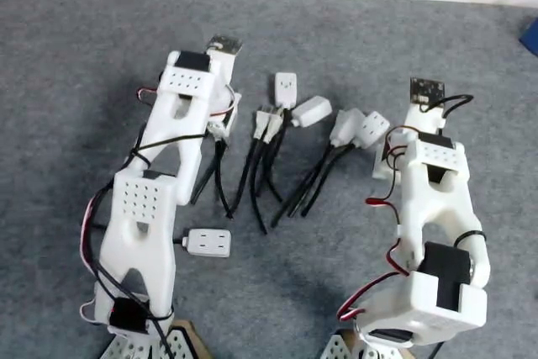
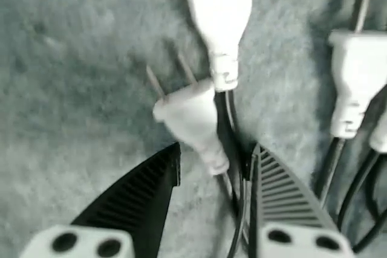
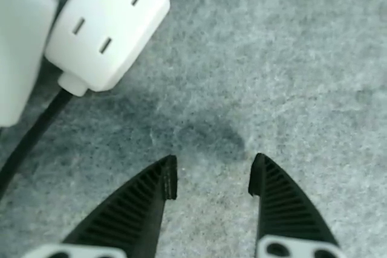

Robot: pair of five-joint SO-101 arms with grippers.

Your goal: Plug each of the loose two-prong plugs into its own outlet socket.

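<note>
2 arms (image 1: 143, 199), at least 3 two-prong plugs (image 2: 221, 4), at least 3 outlet sockets (image 1: 208, 242)

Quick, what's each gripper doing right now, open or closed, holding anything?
Left gripper: open, fingers either side of a plug, not clamped on it.
Right gripper: open, holding nothing.

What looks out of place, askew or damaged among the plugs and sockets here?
Nothing looks damaged. One white rectangular outlet socket lies alone beside the left arm, apart from the rest, whose black cords cross one another on the grey carpet.
</note>
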